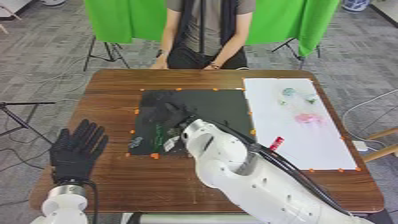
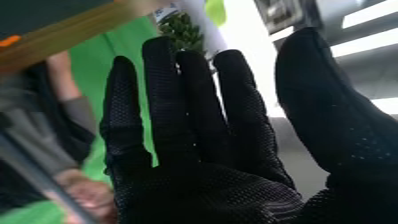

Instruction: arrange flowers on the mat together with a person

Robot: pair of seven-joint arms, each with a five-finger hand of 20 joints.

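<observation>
In the head view, the left robot hand (image 1: 75,155) is released, at the left side of the worktop (image 1: 108,112). The right robot hand (image 1: 174,118) is above the black mat (image 1: 224,102), near green stems (image 1: 159,136); a pink flower (image 1: 308,118) lies on the white sheet (image 1: 311,147). The right wrist view shows its fingers (image 2: 162,105) straight, holding nothing, and a leafy plant (image 2: 182,32) beyond the edge.

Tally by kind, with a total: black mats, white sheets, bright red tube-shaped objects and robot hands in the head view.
Black mat: 1
White sheet: 1
Bright red tube-shaped object: 1
Robot hands: 2 (left hand, right hand)
Total: 5
</observation>
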